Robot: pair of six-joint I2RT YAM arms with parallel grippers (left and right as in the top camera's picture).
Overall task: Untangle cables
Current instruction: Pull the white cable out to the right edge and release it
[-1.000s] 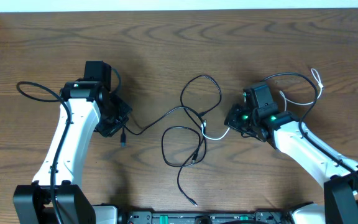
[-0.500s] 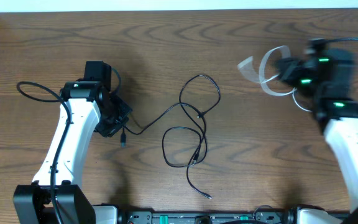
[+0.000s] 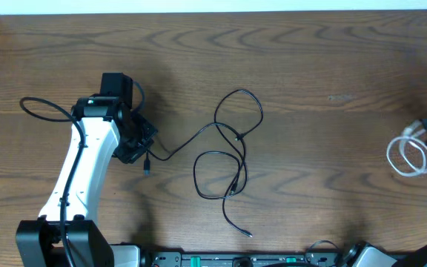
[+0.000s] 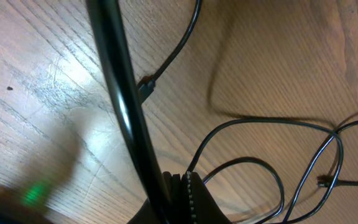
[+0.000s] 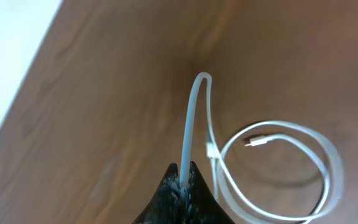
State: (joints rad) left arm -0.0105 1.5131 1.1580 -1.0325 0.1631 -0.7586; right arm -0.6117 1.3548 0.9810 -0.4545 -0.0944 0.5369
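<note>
The job is partly done. The white cable (image 5: 190,124) lies apart from the black cables (image 3: 240,138), with a wide stretch of bare tabletop (image 3: 310,67) between them, so that cord is free of the tangle. The black cables are not yet sorted: they sit mid-tabletop, toward the edge by the robot's base, in loops that cross one another, with one loose end trailing toward that edge.

The right gripper (image 5: 184,176) is pinched tight on one strand of the white cable. The strand rises from its tips, bends over and drops into a flat coil at the right edge of the tabletop, just beside the gripper.

The left gripper (image 4: 178,186) is closed, apparently on a strand of the black cables toward the left edge. From there the strand runs across to the loops, which lie well apart from it.
</note>
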